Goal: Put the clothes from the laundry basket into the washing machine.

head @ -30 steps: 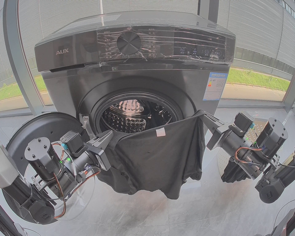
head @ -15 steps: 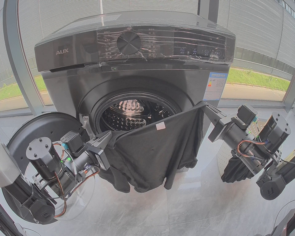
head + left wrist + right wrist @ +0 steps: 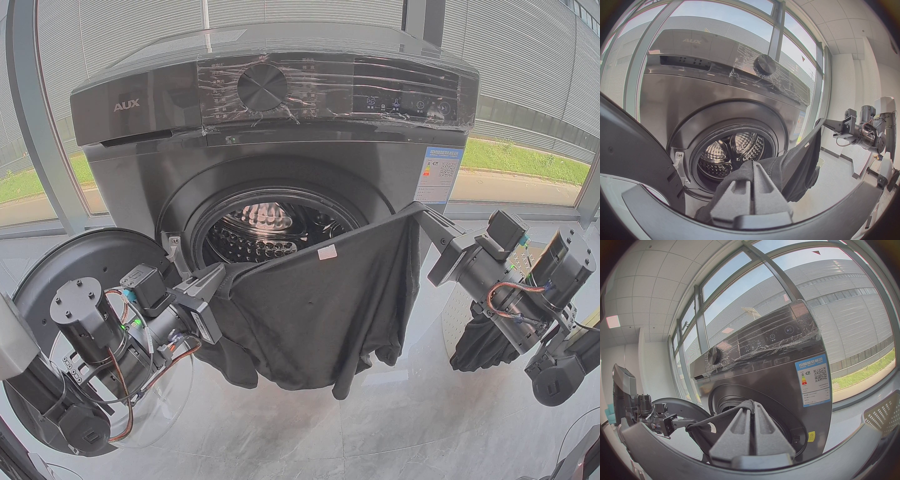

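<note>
Currently the left hand (image 3: 219,275) and right hand (image 3: 417,212) each clamp one black shirt (image 3: 325,312) before one washing machine (image 3: 144,187).

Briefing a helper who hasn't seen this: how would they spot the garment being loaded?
Find the grey washing machine. Before its open drum hangs a black garment, stretched between the left gripper and right gripper. Unlike the dark cloth farther right, it bears a white label.
</note>
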You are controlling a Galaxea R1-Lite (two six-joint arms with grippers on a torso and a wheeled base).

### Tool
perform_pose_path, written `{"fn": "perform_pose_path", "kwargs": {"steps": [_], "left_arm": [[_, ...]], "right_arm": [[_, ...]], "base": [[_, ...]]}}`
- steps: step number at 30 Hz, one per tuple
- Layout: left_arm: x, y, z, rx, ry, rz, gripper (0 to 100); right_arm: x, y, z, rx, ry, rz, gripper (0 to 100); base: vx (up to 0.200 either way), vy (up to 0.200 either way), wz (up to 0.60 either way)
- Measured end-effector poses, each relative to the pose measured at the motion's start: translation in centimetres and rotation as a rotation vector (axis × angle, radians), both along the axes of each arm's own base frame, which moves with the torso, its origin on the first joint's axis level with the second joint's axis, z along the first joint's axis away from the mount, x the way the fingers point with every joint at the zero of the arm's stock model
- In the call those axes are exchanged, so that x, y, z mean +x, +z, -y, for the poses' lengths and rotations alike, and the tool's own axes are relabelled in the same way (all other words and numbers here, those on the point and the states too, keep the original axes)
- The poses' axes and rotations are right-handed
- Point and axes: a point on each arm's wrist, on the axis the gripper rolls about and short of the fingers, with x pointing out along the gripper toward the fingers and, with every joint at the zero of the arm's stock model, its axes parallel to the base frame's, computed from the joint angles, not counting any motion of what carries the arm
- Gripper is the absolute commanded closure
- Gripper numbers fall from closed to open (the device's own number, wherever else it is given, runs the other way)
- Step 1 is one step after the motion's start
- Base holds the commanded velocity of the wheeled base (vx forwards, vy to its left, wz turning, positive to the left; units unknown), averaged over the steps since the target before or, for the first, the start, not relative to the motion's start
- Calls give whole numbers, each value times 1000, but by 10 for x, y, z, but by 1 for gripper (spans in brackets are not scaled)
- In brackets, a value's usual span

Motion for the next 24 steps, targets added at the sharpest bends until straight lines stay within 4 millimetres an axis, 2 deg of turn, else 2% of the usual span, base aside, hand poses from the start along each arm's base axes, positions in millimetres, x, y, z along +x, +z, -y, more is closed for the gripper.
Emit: {"fn": "perform_pose_path", "kwargs": {"steps": [24], "left_arm": [[1,5,0,-19,7,17,100]], "right_arm": [[-4,-9,2,-29,2,-30,100]], "base": [[0,0,0]]}}
